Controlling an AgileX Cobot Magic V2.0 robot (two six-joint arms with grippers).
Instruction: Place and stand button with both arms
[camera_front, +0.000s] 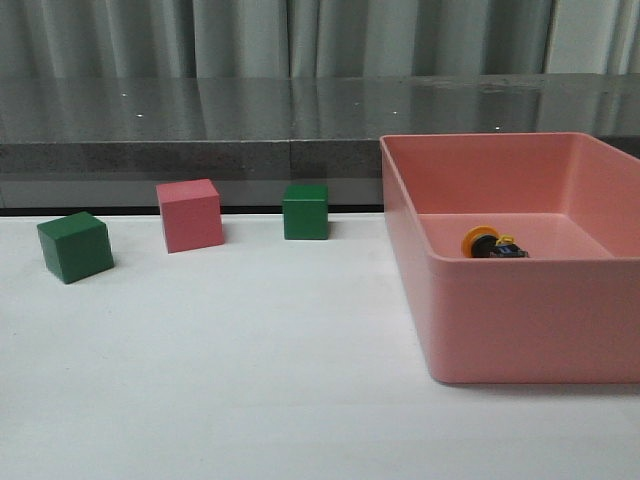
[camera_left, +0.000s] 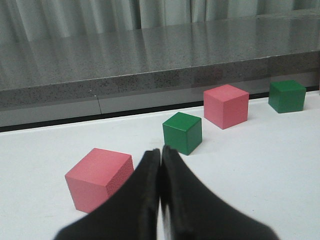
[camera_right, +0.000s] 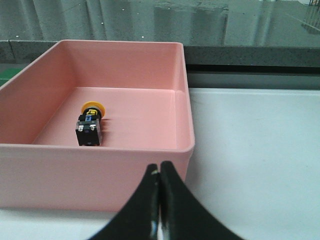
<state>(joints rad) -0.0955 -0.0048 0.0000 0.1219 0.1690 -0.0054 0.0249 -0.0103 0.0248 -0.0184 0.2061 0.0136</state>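
pink bin (camera_front: 520, 320) holds the toppled button (camera_front: 492, 244) off its walls; both end effectors pinched together, empty.

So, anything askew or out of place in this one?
Only the button: it lies on its side on the floor of the pink bin, not standing. The cubes sit flat on the table, nothing spilled or damaged.

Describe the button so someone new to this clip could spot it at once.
Find the big pink bin on the table's right side. The button lies on its side on the bin floor, alone. Its yellow cap and small black body set it apart from the plain cubes outside.
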